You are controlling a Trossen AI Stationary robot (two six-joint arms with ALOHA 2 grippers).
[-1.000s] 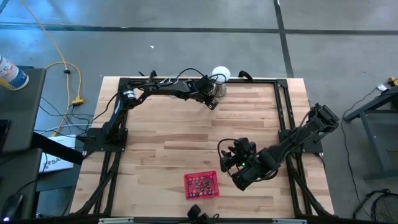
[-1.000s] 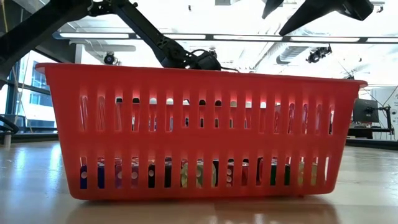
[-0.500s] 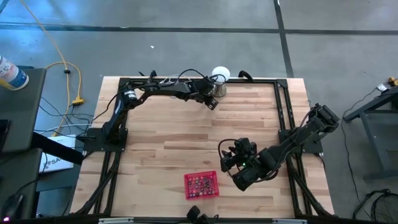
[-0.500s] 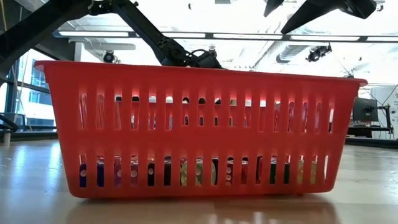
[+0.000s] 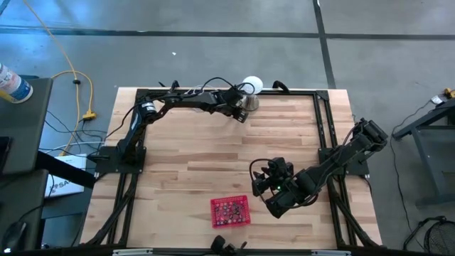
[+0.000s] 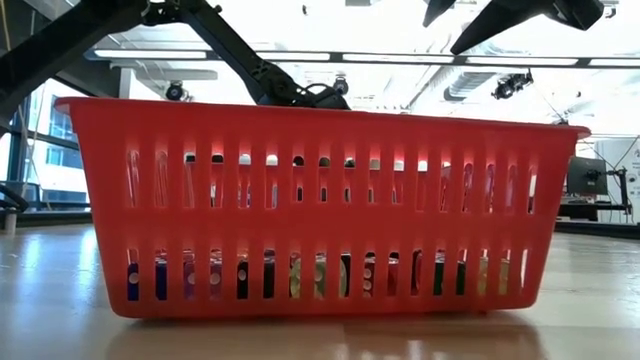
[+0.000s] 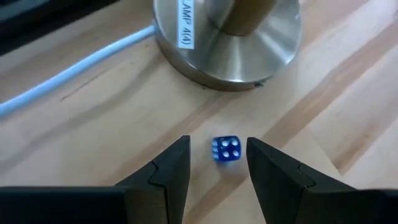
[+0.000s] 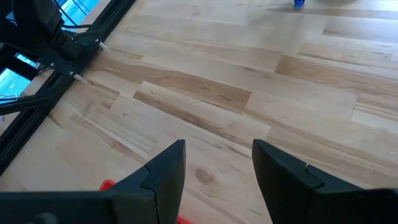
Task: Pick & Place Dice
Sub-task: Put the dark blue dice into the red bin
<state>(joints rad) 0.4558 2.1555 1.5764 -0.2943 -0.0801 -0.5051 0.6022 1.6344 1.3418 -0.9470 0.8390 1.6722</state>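
Note:
A blue die (image 7: 226, 150) lies on the wooden table, close to the round metal base of the stand (image 7: 227, 37) at the far edge. My left gripper (image 7: 217, 142) (image 5: 242, 116) is open, pointing steeply down, with one finger on each side of that die and a gap to it on both. The red basket (image 5: 229, 211) (image 6: 320, 210) stands near the front edge with several dice (image 6: 300, 278) of mixed colours on its floor. My right gripper (image 8: 219, 146) (image 5: 259, 181) hovers open to the right of the basket with nothing between its fingers.
A white cable (image 7: 74, 68) runs across the table from the stand's base. The stand's white ball top (image 5: 252, 85) rises at the far edge. Black frame rails (image 8: 68, 43) border the table's sides. Bare wood lies between the stand and the basket.
My left gripper has rolled a little about its own pointing line while staying in place beside the stand. Its fingers keep the same gap.

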